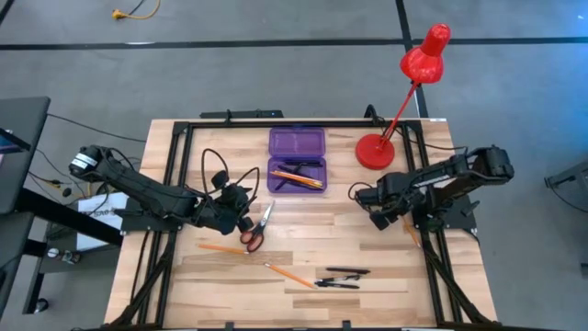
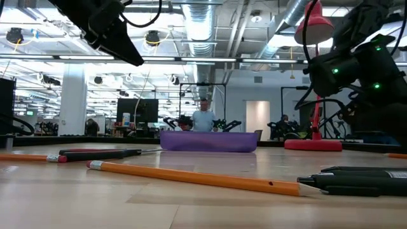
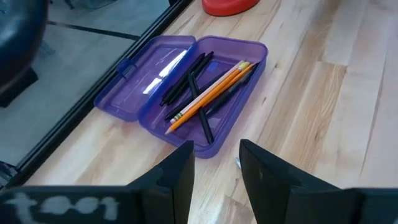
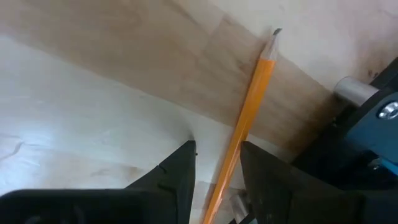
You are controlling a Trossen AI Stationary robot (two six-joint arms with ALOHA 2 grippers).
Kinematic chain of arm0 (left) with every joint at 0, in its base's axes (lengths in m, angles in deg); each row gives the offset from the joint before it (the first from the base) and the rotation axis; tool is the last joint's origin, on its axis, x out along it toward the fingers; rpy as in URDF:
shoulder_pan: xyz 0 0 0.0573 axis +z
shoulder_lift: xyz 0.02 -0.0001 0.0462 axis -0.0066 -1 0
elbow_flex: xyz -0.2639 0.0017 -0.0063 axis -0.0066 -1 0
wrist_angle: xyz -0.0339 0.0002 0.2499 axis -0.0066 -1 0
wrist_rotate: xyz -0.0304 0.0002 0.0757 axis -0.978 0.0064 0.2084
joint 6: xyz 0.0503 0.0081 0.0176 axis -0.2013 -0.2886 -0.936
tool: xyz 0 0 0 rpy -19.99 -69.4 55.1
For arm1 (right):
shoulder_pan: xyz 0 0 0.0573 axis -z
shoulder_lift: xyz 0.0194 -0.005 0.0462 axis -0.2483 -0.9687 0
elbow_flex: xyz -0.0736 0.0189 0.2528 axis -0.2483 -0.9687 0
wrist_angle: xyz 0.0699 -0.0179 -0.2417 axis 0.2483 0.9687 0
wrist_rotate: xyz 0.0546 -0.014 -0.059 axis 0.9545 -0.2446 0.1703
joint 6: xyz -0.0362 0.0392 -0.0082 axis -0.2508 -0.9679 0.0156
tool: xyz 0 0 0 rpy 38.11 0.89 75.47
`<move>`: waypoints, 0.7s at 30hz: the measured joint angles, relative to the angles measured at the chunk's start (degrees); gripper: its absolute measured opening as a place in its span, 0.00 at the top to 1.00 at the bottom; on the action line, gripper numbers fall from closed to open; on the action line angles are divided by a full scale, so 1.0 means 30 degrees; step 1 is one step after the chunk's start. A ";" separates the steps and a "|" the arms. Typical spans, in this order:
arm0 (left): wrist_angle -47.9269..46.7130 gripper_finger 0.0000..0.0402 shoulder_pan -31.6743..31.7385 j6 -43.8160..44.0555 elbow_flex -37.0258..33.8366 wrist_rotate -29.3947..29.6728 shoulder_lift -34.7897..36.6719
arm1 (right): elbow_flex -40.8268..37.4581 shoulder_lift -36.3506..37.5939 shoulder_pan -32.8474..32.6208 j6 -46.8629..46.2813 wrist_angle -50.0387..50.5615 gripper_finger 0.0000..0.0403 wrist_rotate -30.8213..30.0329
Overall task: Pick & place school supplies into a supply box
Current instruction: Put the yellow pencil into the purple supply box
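The purple supply box (image 1: 296, 158) lies open at the table's far middle; its tray (image 3: 205, 99) holds orange pencils and black pens. Red-handled scissors (image 1: 259, 228), two orange pencils (image 1: 220, 247) (image 1: 287, 274) and black pens (image 1: 340, 277) lie on the wood nearer the front. My left gripper (image 1: 246, 216) hovers by the scissors, pointing toward the box, narrowly open (image 3: 216, 152) and empty. My right gripper (image 1: 381, 219) points down at the table's right side, its fingers (image 4: 217, 152) on either side of another orange pencil (image 4: 249, 106) lying on the wood. My right gripper comes from above with the orange pencil's blunt half (image 4: 225, 180) between its two fingers, which lie across the pencil. A wide gap shows on the left side only, and I cannot tell whether a finger touches it. The pencil lies flat on the table.
A red desk lamp stands with its base (image 1: 374, 150) right of the box and its head (image 1: 424, 57) leaning past the far edge. Black frame rails (image 1: 432, 248) run along both table sides. Bare wood lies between box and front items.
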 joint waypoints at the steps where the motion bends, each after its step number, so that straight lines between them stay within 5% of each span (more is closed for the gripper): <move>1: 0.0000 0.71 0.0000 -0.0091 0.0003 0.0000 0.0000 | 0.0000 0.0000 0.0166 0.0029 -0.0007 0.70 -0.0013; 11: -0.0007 0.71 0.0384 -0.0322 0.0000 -0.0105 0.0000 | 0.0122 0.0138 0.2227 0.1737 -0.0579 0.70 0.0127; 21: -0.0007 0.71 0.0415 -0.0339 0.0004 -0.0313 0.0000 | 0.2143 0.1110 0.2478 0.3430 -0.0391 0.70 -0.1965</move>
